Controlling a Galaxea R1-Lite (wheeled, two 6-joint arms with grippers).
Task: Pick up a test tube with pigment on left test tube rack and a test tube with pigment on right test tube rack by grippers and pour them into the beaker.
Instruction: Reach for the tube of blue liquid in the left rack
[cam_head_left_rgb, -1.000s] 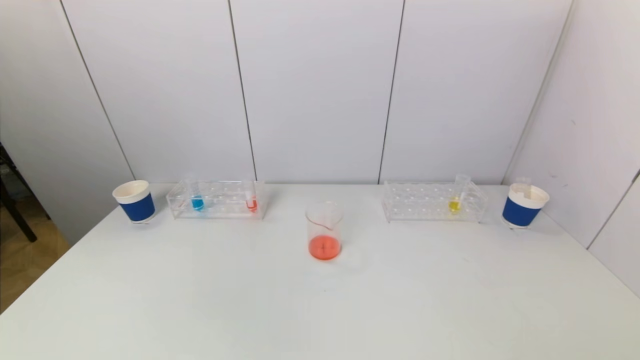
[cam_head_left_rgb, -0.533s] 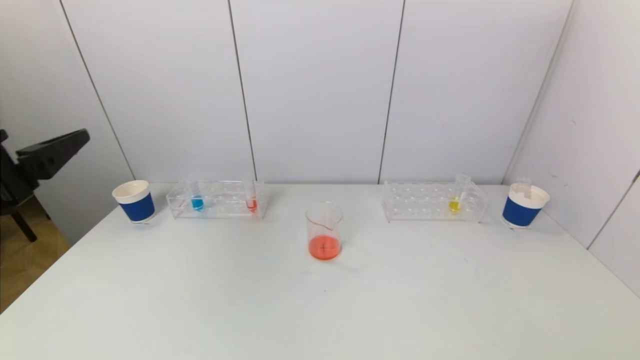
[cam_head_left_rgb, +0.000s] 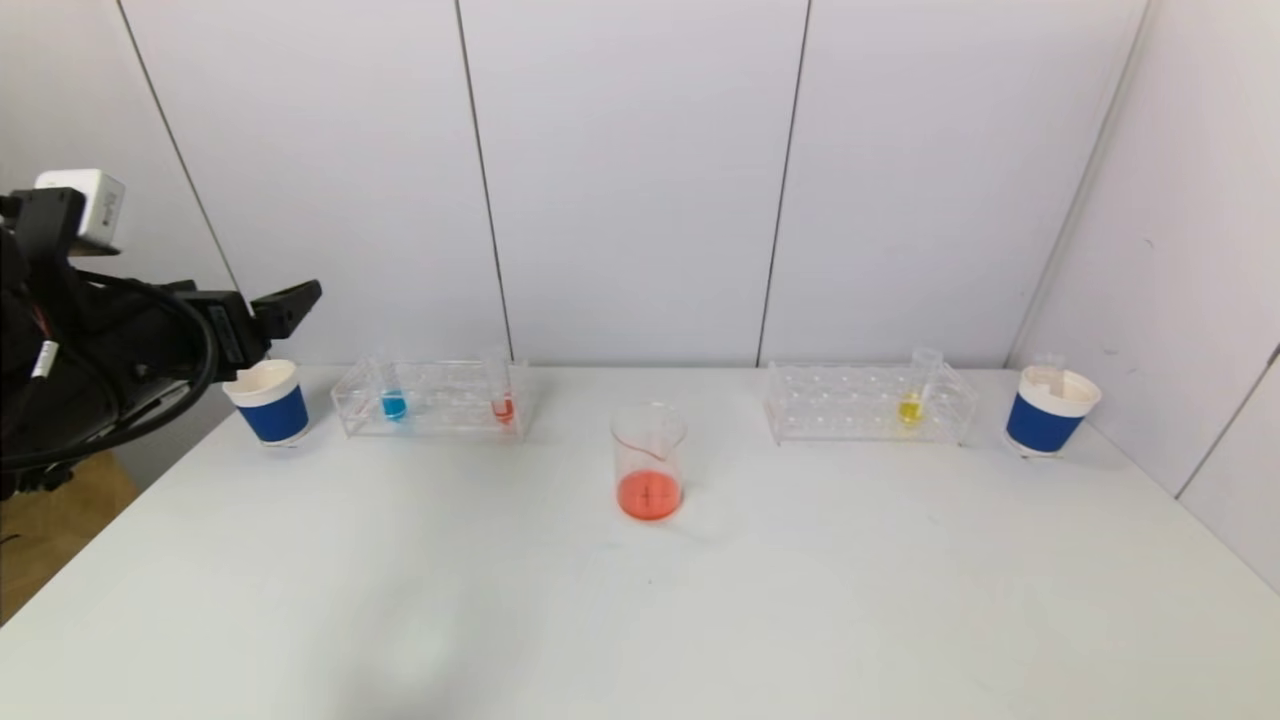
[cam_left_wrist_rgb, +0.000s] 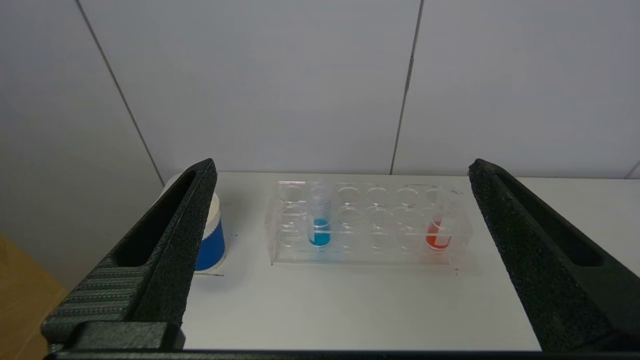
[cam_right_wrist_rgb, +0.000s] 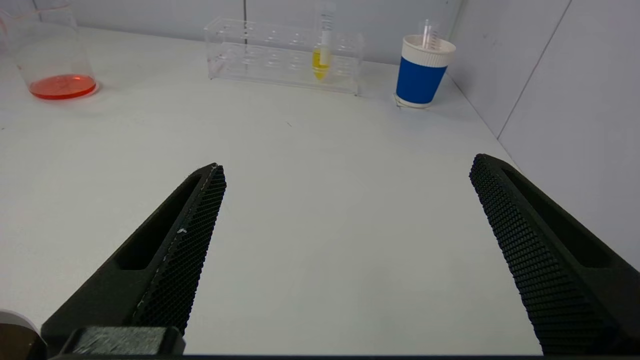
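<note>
The left clear rack (cam_head_left_rgb: 435, 400) holds a tube with blue pigment (cam_head_left_rgb: 393, 400) and a tube with red pigment (cam_head_left_rgb: 503, 400). The right clear rack (cam_head_left_rgb: 865, 405) holds a tube with yellow pigment (cam_head_left_rgb: 912, 400). The beaker (cam_head_left_rgb: 649, 465), with orange-red liquid at its bottom, stands between the racks. My left gripper (cam_head_left_rgb: 285, 305) is open and empty, raised over the table's far left, short of the left rack (cam_left_wrist_rgb: 370, 222); the blue tube (cam_left_wrist_rgb: 320, 220) and red tube (cam_left_wrist_rgb: 439, 232) show between its fingers. My right gripper (cam_right_wrist_rgb: 347, 167) is open and empty above bare table, well short of the right rack (cam_right_wrist_rgb: 282, 50); it is out of the head view.
A blue and white paper cup (cam_head_left_rgb: 268, 402) stands left of the left rack, just under my left gripper. Another cup (cam_head_left_rgb: 1048, 410) stands right of the right rack, with an empty tube (cam_right_wrist_rgb: 427, 32) in it. Walls close the back and the right side.
My left arm has come into the head view from the left and moved right, toward the left cup and rack. The tubes, racks and beaker have not moved.
</note>
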